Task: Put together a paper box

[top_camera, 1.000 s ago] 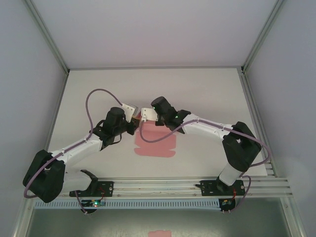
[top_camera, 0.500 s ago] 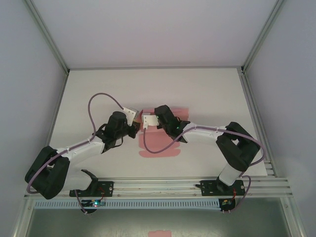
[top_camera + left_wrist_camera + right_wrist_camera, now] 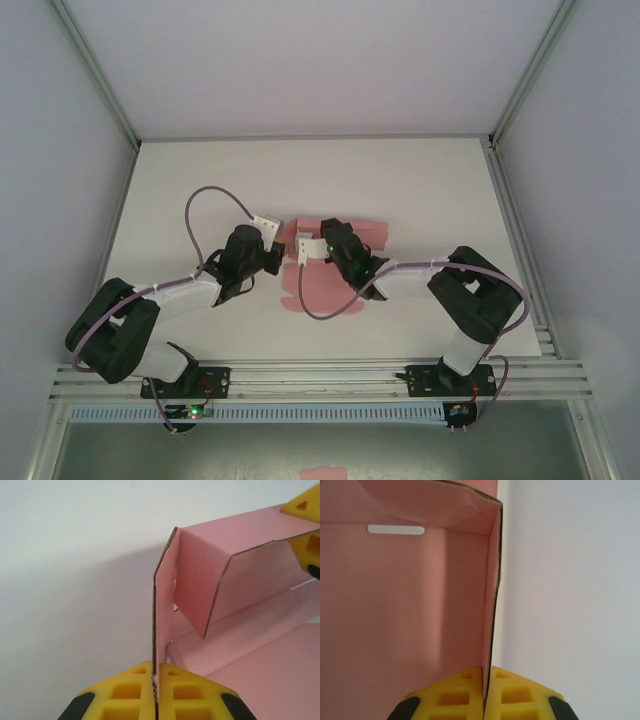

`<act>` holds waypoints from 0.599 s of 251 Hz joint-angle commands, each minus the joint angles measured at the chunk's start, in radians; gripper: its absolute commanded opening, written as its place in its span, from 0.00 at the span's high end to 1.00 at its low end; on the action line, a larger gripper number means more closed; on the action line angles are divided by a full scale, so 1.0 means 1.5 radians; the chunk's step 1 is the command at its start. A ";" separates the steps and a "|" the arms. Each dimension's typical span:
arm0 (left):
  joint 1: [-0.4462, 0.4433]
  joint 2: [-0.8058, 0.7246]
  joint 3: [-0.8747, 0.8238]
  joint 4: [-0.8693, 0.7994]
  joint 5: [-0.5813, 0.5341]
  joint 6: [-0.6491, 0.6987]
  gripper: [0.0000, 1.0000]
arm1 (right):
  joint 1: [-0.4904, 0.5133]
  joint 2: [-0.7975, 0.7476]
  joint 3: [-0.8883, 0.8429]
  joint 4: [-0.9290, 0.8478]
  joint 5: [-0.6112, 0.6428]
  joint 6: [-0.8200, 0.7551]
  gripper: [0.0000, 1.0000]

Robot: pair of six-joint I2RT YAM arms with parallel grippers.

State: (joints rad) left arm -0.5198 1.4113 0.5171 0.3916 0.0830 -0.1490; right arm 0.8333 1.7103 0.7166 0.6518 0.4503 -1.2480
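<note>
- Lying mid-table between the two arms, box (image 3: pixel 325 290) is part-folded: base flat on table (image 3: pixel 420 190), some walls raised.
- Left gripper (image 3: pixel 156 680) is closed tight on the edge of one upright wall (image 3: pixel 162 625). The thin card sits right between its yellow pads (image 3: pixel 127 690), with no gap showing.
- Right gripper (image 3: pixel 486 677) is likewise clamped on another upright wall, card edge between its fingertips, at the box's right-hand side in the right wrist view.
- Likely reason for the double pinch: each arm holds a wall vertical so the creases set and the corners can be brought together. Thin card would probably flop back down if let go.
- Left wrist view shows a folded corner panel (image 3: pixel 200 585) leaning inward beside the pinched wall, not yet tucked. The other arm's yellow finger (image 3: pixel 305 525) is on the far end of the same raised side.
- Look: plain pink card, raw brown cut edges, clear crease lines, matte.
- Slot (image 3: pixel 395 529) is a narrow white cut in the pink panel ahead of the right gripper, probably for a locking tab. Nothing is in it.
- Judgement: early to mid assembly, walls up but nothing locked. The next fold likely needs one grip released, with a risk that the wall springs open.
- Table is plain white, with white enclosure walls around.
</note>
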 commanded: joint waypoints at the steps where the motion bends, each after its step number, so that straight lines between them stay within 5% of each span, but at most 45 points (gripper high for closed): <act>1: -0.020 0.000 -0.035 0.075 -0.011 -0.023 0.93 | 0.055 0.025 -0.048 0.008 0.021 0.014 1.00; 73: -0.069 -0.072 -0.096 0.057 -0.020 -0.048 0.89 | 0.106 0.015 -0.115 0.081 0.099 0.014 1.00; 88: -0.072 -0.102 -0.098 0.033 -0.013 -0.055 0.79 | 0.110 0.011 -0.123 0.083 0.107 0.011 1.00; 100: -0.073 -0.126 -0.101 0.017 -0.022 -0.056 0.62 | 0.112 0.011 -0.127 0.087 0.112 0.014 1.00; 119: -0.073 -0.170 -0.101 -0.015 -0.061 -0.060 0.58 | 0.114 0.010 -0.133 0.101 0.115 0.008 1.00; 150: -0.072 -0.256 -0.082 -0.095 -0.127 -0.068 0.26 | 0.116 0.017 -0.129 0.094 0.123 -0.002 1.00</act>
State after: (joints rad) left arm -0.6163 1.1366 0.3668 0.3714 0.0036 -0.2272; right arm 0.9932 1.7145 0.5518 0.8772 0.6388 -1.2339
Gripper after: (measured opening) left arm 0.613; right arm 0.049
